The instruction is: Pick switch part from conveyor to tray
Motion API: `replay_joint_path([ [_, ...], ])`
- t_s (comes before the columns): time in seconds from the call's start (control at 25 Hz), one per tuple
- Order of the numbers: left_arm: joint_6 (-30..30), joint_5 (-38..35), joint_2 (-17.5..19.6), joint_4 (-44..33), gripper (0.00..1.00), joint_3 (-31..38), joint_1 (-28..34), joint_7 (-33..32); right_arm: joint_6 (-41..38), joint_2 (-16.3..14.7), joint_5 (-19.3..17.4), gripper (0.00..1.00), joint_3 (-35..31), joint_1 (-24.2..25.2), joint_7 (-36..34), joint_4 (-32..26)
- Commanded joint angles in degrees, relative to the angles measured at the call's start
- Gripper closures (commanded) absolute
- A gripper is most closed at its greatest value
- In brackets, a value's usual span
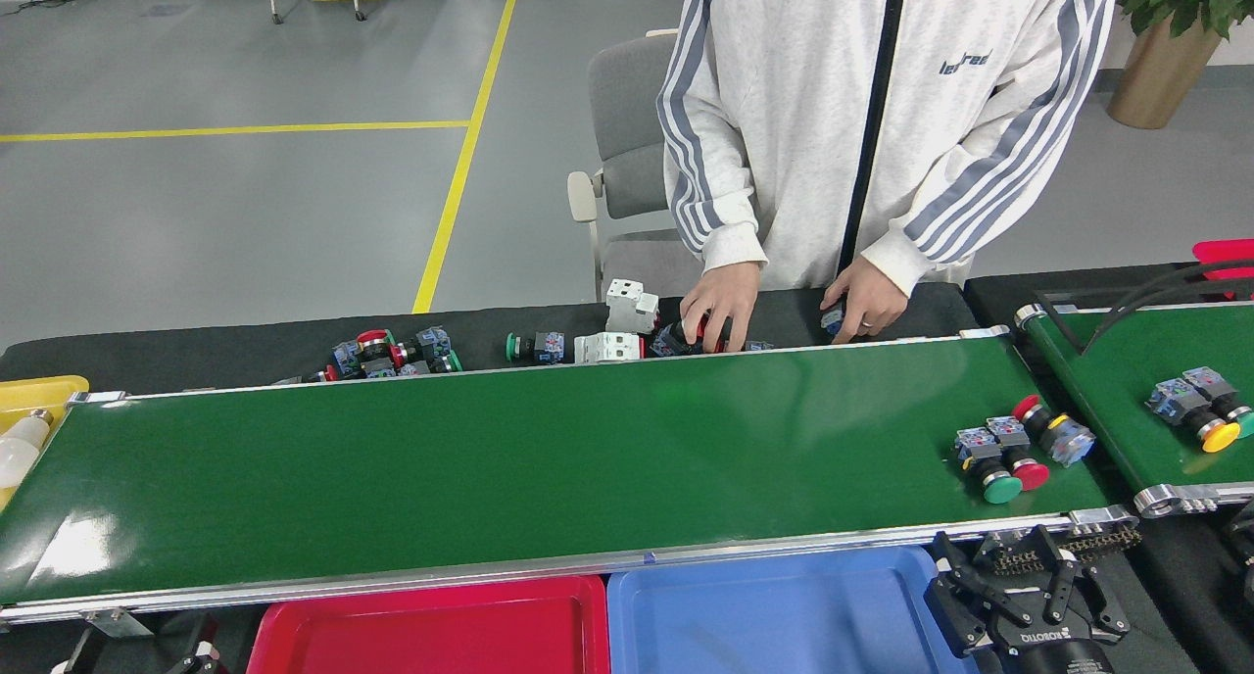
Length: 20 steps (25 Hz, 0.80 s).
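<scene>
The conveyor [509,458] is a long glossy green belt running across the view. Three switch parts lie close together near its right end: one with a green cap [991,473], one with a red cap [1019,458] and another red-capped one [1050,431]. My right gripper [1019,581] sits just below the belt's right front corner, beside the blue tray [774,615], open and holding nothing. A red tray [431,635] lies left of the blue one. Only a dark tip of my left gripper [204,656] shows at the bottom edge.
A person in a white striped jacket [862,116] stands behind the belt, both hands on loose switch parts [392,351] lying on the black table. A shorter green belt [1127,361] at the right carries two more parts [1200,409]. A yellow bin [34,395] holds a bulb.
</scene>
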Motion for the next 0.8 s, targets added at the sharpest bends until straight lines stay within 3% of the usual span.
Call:
replay_joint_path([
  [0.0, 0.0, 0.1, 0.8, -0.7, 0.0, 0.3, -0.1, 0.4, 0.0, -0.7, 0.1, 0.01, -0.1, -0.7, 0.6, 0.0],
  [0.28, 0.0, 0.1, 0.8, -0.7, 0.0, 0.2, -0.1, 0.4, 0.1, -0.7, 0.1, 0.01, -0.1, -5.1, 3.9, 4.0],
  [0.76, 0.0, 0.1, 0.9, -0.6, 0.0, 0.1, -0.2, 0.4, 0.2, -0.1, 0.1, 0.01, 5.3, -7.6, 6.5, 4.7],
])
